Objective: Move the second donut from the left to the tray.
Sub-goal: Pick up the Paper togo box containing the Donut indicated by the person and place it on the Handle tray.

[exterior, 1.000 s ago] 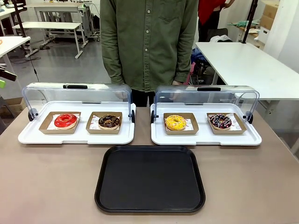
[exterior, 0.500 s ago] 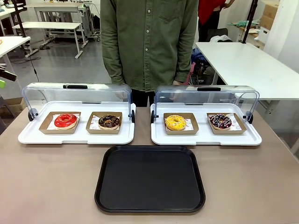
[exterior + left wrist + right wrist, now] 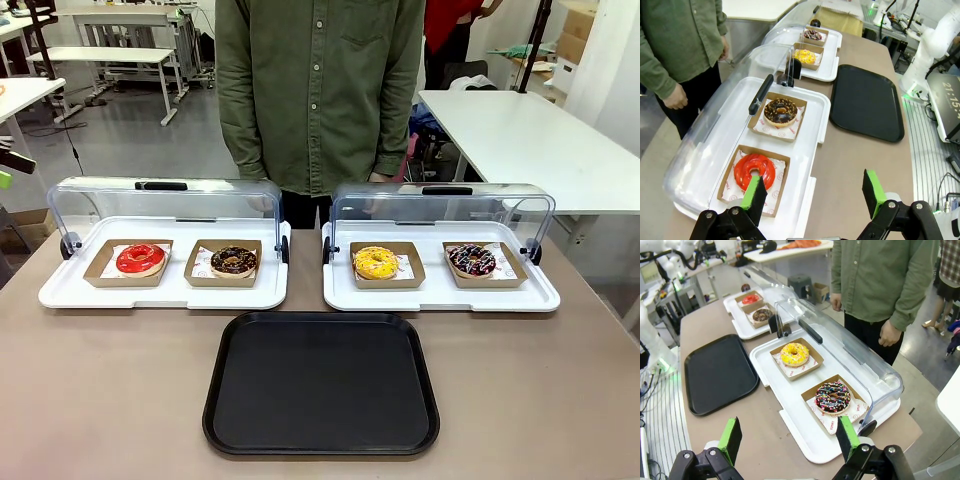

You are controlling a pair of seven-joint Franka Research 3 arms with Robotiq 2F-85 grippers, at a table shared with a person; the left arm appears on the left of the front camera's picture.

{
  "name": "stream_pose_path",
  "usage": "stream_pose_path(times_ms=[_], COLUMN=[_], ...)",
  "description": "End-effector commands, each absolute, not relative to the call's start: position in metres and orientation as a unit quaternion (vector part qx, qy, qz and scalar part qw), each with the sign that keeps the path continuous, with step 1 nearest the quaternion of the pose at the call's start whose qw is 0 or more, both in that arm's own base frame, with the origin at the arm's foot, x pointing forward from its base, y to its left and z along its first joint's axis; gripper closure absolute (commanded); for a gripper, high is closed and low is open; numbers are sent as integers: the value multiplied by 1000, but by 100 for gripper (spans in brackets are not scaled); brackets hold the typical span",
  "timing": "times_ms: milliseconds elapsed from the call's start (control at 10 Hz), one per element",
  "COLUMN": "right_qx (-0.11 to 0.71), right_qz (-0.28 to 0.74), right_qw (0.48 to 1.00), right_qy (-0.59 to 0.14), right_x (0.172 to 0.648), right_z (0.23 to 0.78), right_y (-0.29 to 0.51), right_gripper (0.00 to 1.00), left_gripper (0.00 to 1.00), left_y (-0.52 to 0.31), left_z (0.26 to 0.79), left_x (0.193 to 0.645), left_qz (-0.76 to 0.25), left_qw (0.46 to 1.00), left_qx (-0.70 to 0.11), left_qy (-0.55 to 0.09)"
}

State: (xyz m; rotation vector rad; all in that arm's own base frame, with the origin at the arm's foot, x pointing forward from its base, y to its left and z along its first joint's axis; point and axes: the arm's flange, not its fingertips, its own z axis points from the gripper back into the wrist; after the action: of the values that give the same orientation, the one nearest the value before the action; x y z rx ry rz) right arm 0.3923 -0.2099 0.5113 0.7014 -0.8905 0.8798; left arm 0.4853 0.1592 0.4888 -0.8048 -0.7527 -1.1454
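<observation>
The dark chocolate donut with brownish crumb topping sits in its brown cardboard box on the left white display tray, second from the left; it also shows as the crumb-topped donut and, far off, the crumb-topped donut. The big black tray lies flat in front of the display trays, seen too as the black tray and the black tray. My left gripper is open, high over the table's left end. My right gripper is open above the right end.
A red-glazed donut sits left of the target. The right display tray holds a yellow donut and a sprinkled dark donut. Both clear lids stand raised at the back. A person in a green shirt stands behind.
</observation>
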Motion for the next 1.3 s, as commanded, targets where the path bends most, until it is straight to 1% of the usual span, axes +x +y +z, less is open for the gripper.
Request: stream_pose_path(times_ms=[0, 1200], right_qx=[324, 324], right_qz=[402, 402], right_qw=[747, 747], right_qy=[-419, -419], right_x=[391, 391], right_z=[512, 512], right_y=[-206, -206], right_gripper=[0, 0], left_gripper=[0, 0], left_y=[158, 158], left_z=[490, 490], left_x=[485, 485], left_qz=[-511, -511], left_qw=[702, 702], left_qx=[-363, -363], left_qy=[-337, -337])
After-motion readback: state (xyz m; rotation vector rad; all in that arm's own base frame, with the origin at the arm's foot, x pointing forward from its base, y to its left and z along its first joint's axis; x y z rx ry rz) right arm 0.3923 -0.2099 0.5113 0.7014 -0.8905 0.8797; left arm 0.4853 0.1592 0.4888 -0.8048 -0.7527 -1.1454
